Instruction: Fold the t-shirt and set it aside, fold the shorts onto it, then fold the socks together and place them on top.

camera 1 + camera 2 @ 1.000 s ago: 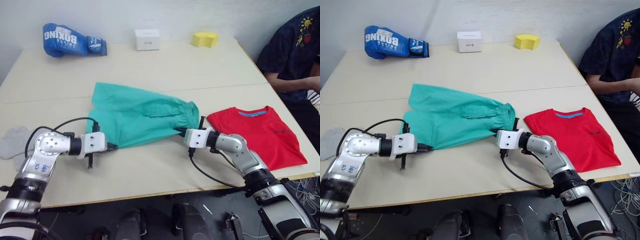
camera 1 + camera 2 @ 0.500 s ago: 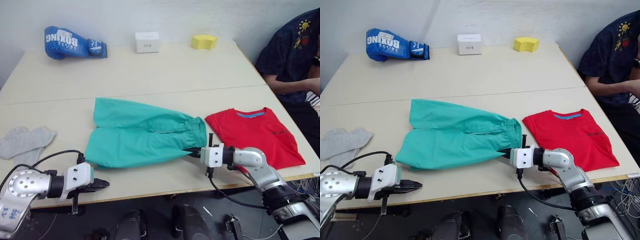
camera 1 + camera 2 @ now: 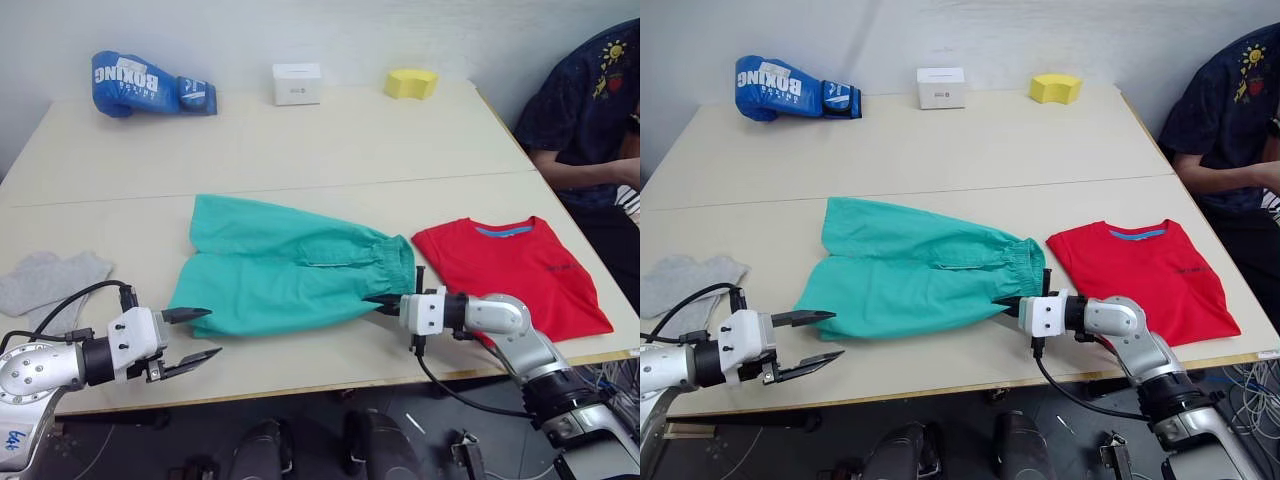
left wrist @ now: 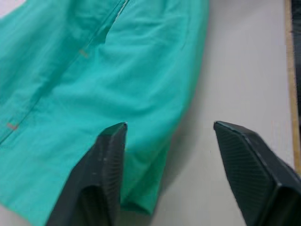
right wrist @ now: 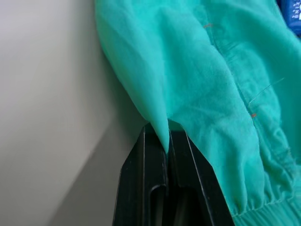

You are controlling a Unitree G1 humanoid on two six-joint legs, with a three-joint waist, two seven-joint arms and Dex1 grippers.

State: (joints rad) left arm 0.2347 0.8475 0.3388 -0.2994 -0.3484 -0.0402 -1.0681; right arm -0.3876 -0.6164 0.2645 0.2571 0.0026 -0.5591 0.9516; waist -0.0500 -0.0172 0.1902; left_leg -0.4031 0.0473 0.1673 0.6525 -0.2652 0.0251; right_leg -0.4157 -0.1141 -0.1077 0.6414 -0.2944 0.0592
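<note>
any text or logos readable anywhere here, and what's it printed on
"BOXING": white letters on the blue padded boxing glove at the table's far left.
Small white box at the far edge: a dark mark on its front, too small to read.
Folded bright red cloth t-shirt: a small dark mark on the chest, too small to read.
Person's dark shirt: a yellow sun picture at the shoulder, no words readable.
</note>
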